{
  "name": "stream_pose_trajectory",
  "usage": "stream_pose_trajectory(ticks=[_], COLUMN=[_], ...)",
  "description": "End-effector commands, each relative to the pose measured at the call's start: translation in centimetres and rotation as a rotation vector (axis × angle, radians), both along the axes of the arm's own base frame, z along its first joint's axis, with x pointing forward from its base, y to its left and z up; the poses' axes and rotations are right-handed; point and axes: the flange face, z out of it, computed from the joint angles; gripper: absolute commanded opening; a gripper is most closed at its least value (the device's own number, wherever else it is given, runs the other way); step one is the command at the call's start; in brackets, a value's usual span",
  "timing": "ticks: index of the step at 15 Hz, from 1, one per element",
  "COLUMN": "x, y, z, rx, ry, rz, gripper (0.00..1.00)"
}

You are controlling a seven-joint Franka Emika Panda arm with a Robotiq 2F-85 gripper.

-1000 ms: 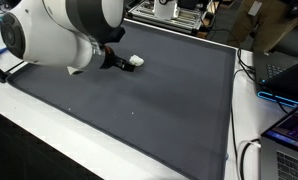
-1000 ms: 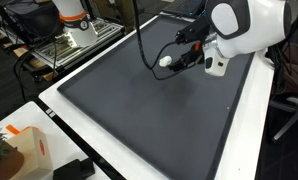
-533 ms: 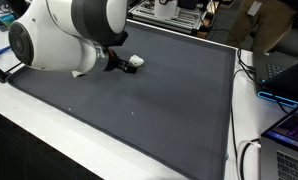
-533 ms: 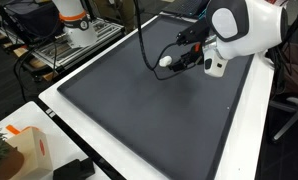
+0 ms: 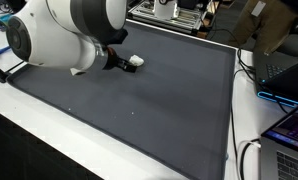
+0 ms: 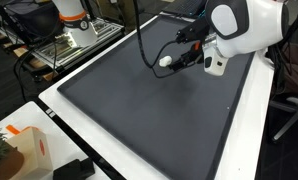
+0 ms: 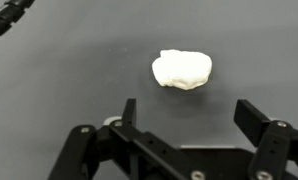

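In an exterior view the gripper (image 5: 127, 62) sits left of centre in the upper part of the frame, low over the dark mat (image 5: 169, 100), with the white lump (image 5: 136, 61) at its tip; contact cannot be told here. In an exterior view the white lump (image 6: 165, 60) lies on the mat in the upper middle, the gripper (image 6: 178, 57) close beside it. In the wrist view the gripper (image 7: 189, 110) has its jaws wide apart along the bottom edge; the white lump (image 7: 182, 69) rests on the mat above them, clear of both fingers. Assessment: the gripper is lined up on the lump, which is neither gripped nor lifted.
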Motion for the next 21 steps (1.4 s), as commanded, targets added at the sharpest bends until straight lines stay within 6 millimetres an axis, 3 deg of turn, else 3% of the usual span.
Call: stream_pose_trajectory(ticks=[1, 7, 8, 13, 18, 21], x=[-1.5, -2.0, -0.6, -0.5, -4.0, -5.9], y=[0.1, 0.8, 0.9, 1.0, -1.6, -2.2], z=[0.6, 0.6, 0.0, 0.3, 4.6, 6.7], rx=[0.001, 0.035, 0.029, 0.029, -0.060, -0.092], ry=[-0.029, -0.203, -0.171, -0.185, -0.200, -0.233], rz=[-0.056, -0.252, -0.168, -0.174, -0.084, -0.045], gripper=[1.00, 1.00, 1.00, 1.00, 1.00, 1.00])
